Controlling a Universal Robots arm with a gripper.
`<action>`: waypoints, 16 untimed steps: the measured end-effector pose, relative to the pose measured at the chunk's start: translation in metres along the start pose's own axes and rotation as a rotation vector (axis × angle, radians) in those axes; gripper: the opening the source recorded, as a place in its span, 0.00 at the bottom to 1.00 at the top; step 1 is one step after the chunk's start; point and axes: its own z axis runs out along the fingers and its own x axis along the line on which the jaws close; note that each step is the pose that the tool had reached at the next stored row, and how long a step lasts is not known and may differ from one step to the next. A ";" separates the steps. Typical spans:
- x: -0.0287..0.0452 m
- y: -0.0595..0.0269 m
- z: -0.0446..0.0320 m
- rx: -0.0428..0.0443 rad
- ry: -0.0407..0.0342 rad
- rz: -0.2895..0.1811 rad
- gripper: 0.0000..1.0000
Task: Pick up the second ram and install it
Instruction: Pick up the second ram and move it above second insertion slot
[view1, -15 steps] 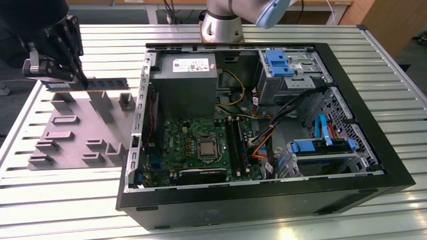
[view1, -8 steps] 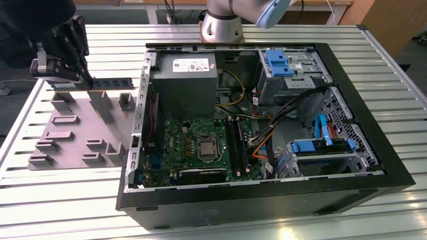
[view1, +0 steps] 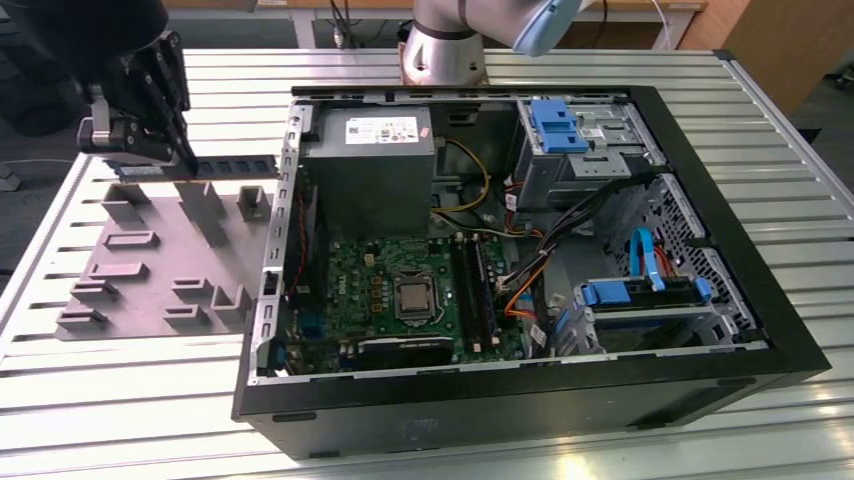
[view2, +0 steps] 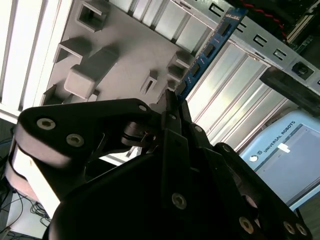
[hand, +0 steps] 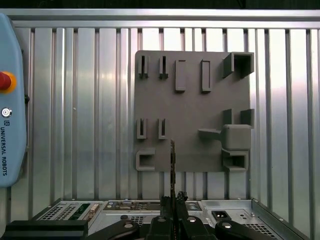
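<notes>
In the exterior view my gripper is shut on the second ram, a thin dark blue stick with black chips. It is held level and on edge over the far end of the grey fixture plate, just outside the left wall of the computer case. The second wrist view shows the second ram sticking out from my gripper. Edge-on in the first wrist view, the second ram rises from my gripper above the fixture plate. The long black motherboard slots lie inside the case.
The open case holds a grey power supply, blue drive brackets and loose cables. Raised blocks stand on the fixture plate. A teach pendant lies on the slatted metal table. The arm's base stands behind the case.
</notes>
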 end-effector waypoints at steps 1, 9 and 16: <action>0.0000 -0.0011 0.0000 0.0000 0.0000 0.000 0.14; -0.0002 -0.0103 -0.0002 0.0000 0.0000 0.000 0.14; -0.0004 -0.0189 -0.0003 0.0000 0.0000 0.000 0.14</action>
